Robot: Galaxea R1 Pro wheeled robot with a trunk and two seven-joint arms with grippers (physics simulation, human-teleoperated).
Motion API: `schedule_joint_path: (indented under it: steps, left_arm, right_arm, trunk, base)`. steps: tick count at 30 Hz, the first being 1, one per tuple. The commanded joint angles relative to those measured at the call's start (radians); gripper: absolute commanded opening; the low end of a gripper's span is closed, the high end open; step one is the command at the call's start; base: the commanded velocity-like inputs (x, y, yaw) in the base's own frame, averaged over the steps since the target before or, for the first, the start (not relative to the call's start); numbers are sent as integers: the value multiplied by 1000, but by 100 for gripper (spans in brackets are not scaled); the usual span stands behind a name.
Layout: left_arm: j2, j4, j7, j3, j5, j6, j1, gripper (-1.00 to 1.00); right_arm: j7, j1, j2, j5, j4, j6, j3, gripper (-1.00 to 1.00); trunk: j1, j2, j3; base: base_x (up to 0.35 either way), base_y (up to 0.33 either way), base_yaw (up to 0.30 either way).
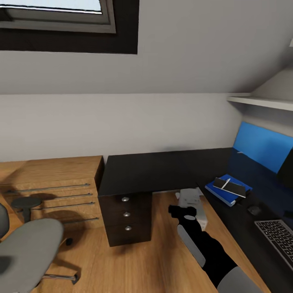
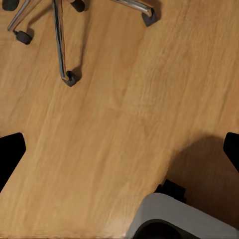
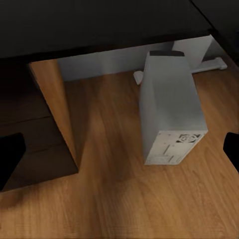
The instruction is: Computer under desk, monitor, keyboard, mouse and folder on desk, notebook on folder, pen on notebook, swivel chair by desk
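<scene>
Right wrist view: the computer [image 3: 169, 117] stands upright on the wood floor [image 3: 119, 199], its long axis running from the ported face nearest the camera back toward the wall, with no part tucked beneath the black top of the desk [image 3: 99, 25]. It lies directly ahead of the right tool [image 3: 119, 149], whose two fingers sit wide apart at either edge of the picture with nothing between them. The ported face appears to project well beyond the desk edge, so the coming move, if any is needed here, is judged to be a straight push along that long axis.

Head view: the right arm [image 1: 195, 236] reaches forward and down toward the computer [image 1: 190, 199], which places the right arm far nearer to it than the left. On the desk [image 1: 162, 171] the folder [image 1: 223, 192] carries the notebook [image 1: 232, 187] and the pen [image 1: 226, 183]; the mouse [image 1: 254, 210] and keyboard [image 1: 278, 236] follow along the right wing. The swivel chair [image 1: 28, 248] stands well apart from the desk, at the left.

Left wrist view: the left tool [image 2: 119, 149] is likewise spread open (empty), above bare floor near the chair's chrome base [image 2: 62, 45].
</scene>
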Motion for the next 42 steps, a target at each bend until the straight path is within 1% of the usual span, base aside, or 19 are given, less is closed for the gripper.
schedule_joint_path:
  steps: [1, 4, 8, 11, 12, 15, 17, 18, 19, 20, 21, 23, 25, 27, 32, 34, 37, 39, 42]
  left_arm:
    - [1, 3, 5, -9, 10, -5, -1, 100]
    - [2, 40, -48, -9, 11, -1, -1, 100]
    - [5, 48, -126, -9, 12, 23, -1, 100]
    - [5, 49, -131, -9, 11, 25, -1, 100]
    - [4, 49, -132, -9, 10, 26, -1, 100]
    - [2, 49, -134, -9, 10, 26, -1, 100]
    - [2, 49, -134, -9, 10, 27, -1, 100]
    - [2, 49, -134, -9, 10, 27, -1, 100]
    - [1, 49, -135, -9, 10, 27, -1, 100]
    - [1, 49, -135, -10, 10, 27, -1, 100]
    - [1, 49, -136, -10, 11, 26, -1, 100]
    - [1, 49, -136, -10, 11, 26, -1, 100]
    - [1, 49, -136, -10, 11, 25, -1, 100]
    - [3, 49, -137, -10, 11, 25, -1, 100]
    - [2, 49, -153, -10, 9, 24, -1, 100]
    - [2, 49, -163, -10, 7, 22, -1, 100]
    - [1, 49, -170, -11, 3, 17, -1, 100]
    - [2, 49, -171, -12, 2, 10, -1, 100]
    - [0, 110, -175, -23, 4, -69, -1, 100]
  right_arm:
    - [-9, -1, -1, -7, 1, -6, 5, 100]
    - [-11, -1, -2, -5, 14, -45, 43, 100]
    - [-11, -1, -4, -5, 17, -51, 51, 100]
    - [-12, 0, -6, -6, 32, -53, 51, 100]
    - [-11, 13, -6, -5, 115, -104, 52, 100]
    - [-9, 25, -4, -4, 249, -216, 75, 100]
    - [-9, 30, 1, -1, 379, -333, 128, 100]
    - [-9, 31, 3, -1, 413, -366, 143, 100]
    - [-9, 32, 13, 0, 484, -436, 171, 100]
    - [-9, 33, 19, 0, 521, -473, 183, 100]
    - [-7, 33, 33, 1, 595, -546, 201, 100]
    - [-3, 34, 55, 1, 714, -652, 217, 100]
    - [2, 34, 69, 1, 794, -719, 223, 100]
    - [31, 34, 93, -1, 930, -835, 229, 100]
    - [126, 35, 105, -5, 1079, -930, 229, 100]
    - [174, 40, 94, -7, 1105, -943, 227, 100]
    - [273, 69, 48, -9, 1124, -951, 228, 100]
    - [327, 80, 36, -10, 1128, -954, 228, 100]
    - [375, 91, 49, -13, 1131, -962, 228, 100]
  trunk:
    - [-4, 6, 2]
    - [-15, 27, 11]
    - [-31, 55, 24]
    - [-42, 76, 34]
    - [-46, 83, 39]
    - [-58, 104, 51]
    - [-65, 118, 60]
    - [-69, 125, 64]
    - [-73, 132, 68]
    - [-77, 139, 72]
    - [-81, 146, 76]
    - [-88, 160, 84]
    - [-96, 174, 91]
    - [-104, 188, 97]
    - [-123, 223, 113]
    - [-130, 237, 120]
    - [-142, 258, 129]
    - [-150, 272, 135]
    - [-161, 293, 145]
  base:
    - [-1, 0, 141]
    - [0, 0, 40]
    - [0, 0, 8]
    - [0, 0, 66]
    - [0, 0, 162]
    - [0, 0, 176]
    - [0, 0, 186]
    - [0, 0, 190]
    - [0, 0, 201]
    - [0, 0, 208]
    - [0, 0, 223]
    - [0, 0, 239]
    - [0, 0, 255]
    - [0, 0, 267]
    - [0, 0, 274]
    - [0, 0, 278]
    - [0, 0, 278]
    - [0, 0, 279]
    - [0, 0, 279]
